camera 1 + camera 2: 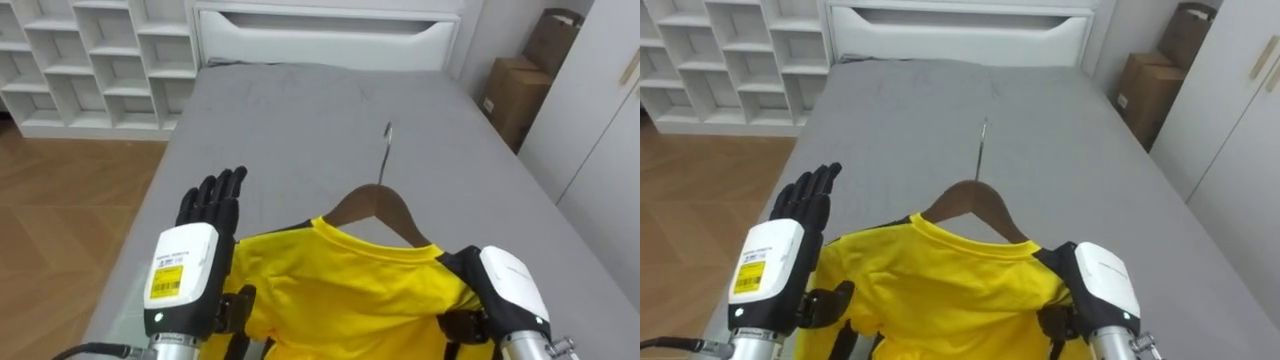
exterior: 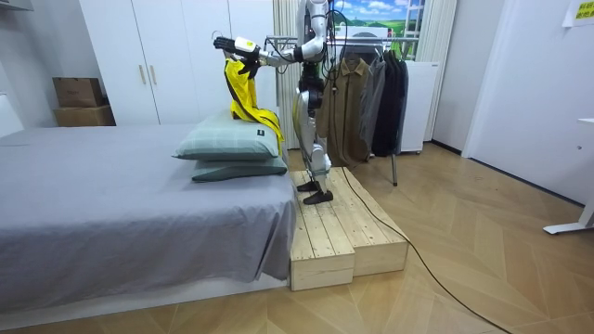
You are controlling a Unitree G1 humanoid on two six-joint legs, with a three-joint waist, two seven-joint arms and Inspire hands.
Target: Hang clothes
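A yellow shirt (image 1: 350,290) hangs on a wooden hanger (image 1: 375,205) whose metal hook (image 1: 385,150) points away from me, over the grey bed. My left hand (image 1: 210,205) is at the shirt's left shoulder with its fingers straight and pointing forward. At the shirt's right shoulder is my right hand (image 1: 510,285), its fingers closed on the cloth. In the room view I stand on a wooden platform (image 2: 343,232) at the bed's side. Both arms reach out over the bed there, and the yellow shirt (image 2: 243,93) dangles from them.
The grey bed (image 1: 300,110) stretches ahead to a white headboard (image 1: 320,35). White cube shelves (image 1: 90,60) stand at the far left, cardboard boxes (image 1: 515,95) at the right. In the room view, two pillows (image 2: 232,148) lie below the shirt and a rack of dark clothes (image 2: 371,93) stands behind me.
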